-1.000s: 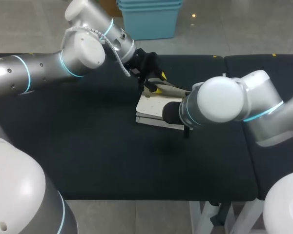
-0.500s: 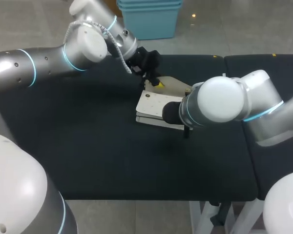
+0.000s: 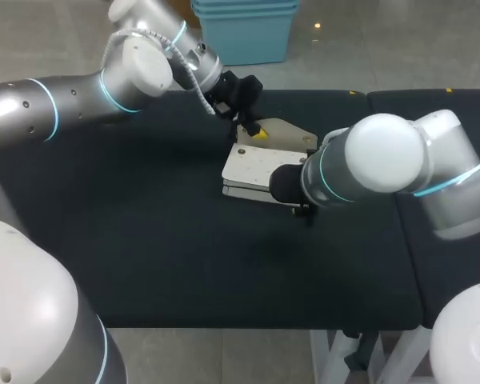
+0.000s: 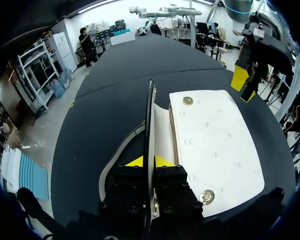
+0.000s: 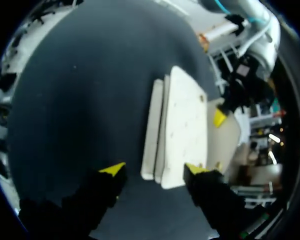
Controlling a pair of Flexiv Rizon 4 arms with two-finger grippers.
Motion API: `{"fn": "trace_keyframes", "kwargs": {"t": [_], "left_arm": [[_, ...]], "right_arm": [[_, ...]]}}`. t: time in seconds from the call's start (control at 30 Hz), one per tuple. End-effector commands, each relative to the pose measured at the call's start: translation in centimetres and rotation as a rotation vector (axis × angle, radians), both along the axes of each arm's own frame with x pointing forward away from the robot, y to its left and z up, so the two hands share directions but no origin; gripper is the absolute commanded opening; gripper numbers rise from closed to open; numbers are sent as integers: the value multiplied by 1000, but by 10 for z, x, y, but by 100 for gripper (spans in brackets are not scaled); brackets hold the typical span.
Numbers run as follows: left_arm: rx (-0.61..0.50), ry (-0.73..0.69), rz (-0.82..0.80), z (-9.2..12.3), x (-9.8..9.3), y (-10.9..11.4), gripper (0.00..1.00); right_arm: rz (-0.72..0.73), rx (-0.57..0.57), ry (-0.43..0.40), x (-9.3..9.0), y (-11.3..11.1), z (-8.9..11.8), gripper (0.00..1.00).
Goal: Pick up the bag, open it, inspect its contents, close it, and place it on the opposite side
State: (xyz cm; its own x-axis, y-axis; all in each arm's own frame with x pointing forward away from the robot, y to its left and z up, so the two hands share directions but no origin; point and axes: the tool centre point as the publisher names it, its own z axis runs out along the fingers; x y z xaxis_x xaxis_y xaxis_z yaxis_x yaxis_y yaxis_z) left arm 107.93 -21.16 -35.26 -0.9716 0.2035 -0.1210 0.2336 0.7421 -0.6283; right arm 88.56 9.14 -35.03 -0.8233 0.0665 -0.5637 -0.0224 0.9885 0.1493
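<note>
The flat cream-white leather-look bag (image 3: 256, 170) lies near the middle of the black-topped table (image 3: 144, 240), slightly right of centre. It rests on the surface rather than being carried, so the pick-up does not look done. The opening step appears to be in hand. The left gripper (image 3: 252, 128) sits at the bag's far edge, its jaws pinched narrowly on the thin bag flap (image 4: 150, 115). In the left wrist view the flap stands on edge between the fingers, beside the cream panel with its round metal snap studs (image 4: 188, 100). How far the mouth gapes is hard to judge from these angles.

The right gripper (image 5: 154, 170) hangs at the bag's near-right end with its jaws wide, holding nothing; that end of the bag lies just ahead of the spread yellow tips.

Inspecting the contents, closing the flap and setting the bag on the opposite side all seem left to do.
</note>
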Motion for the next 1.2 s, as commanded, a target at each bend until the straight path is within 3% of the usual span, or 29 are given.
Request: {"fn": "trace_keyframes", "kwargs": {"t": [0.03, 0.27, 0.3, 0.33, 0.43, 0.6, 0.9, 1.2], "left_arm": [[25, 39, -5, 5, 9, -2, 0], [25, 39, -5, 5, 9, -2, 0], [25, 39, -5, 5, 9, -2, 0], [25, 39, -5, 5, 9, -2, 0], [25, 39, -5, 5, 9, -2, 0], [-5, 42, 1, 11, 9, 1, 0], [39, -41, 35, 58, -9, -4, 0], [56, -67, 40, 81, -25, -2, 0]], "right_arm": [[3, -2, 5, -8, -5, 25, 100], [17, 26, 2, -3, -3, 43, 98], [19, 27, 3, -2, -3, 44, 84], [22, 30, 8, 0, -3, 45, 49], [29, 31, 33, 5, -2, 47, 0], [40, 28, 64, 18, 0, 54, 0], [51, -17, 65, 42, 6, 68, 0], [53, -36, 54, 58, 6, 75, 0]]}}
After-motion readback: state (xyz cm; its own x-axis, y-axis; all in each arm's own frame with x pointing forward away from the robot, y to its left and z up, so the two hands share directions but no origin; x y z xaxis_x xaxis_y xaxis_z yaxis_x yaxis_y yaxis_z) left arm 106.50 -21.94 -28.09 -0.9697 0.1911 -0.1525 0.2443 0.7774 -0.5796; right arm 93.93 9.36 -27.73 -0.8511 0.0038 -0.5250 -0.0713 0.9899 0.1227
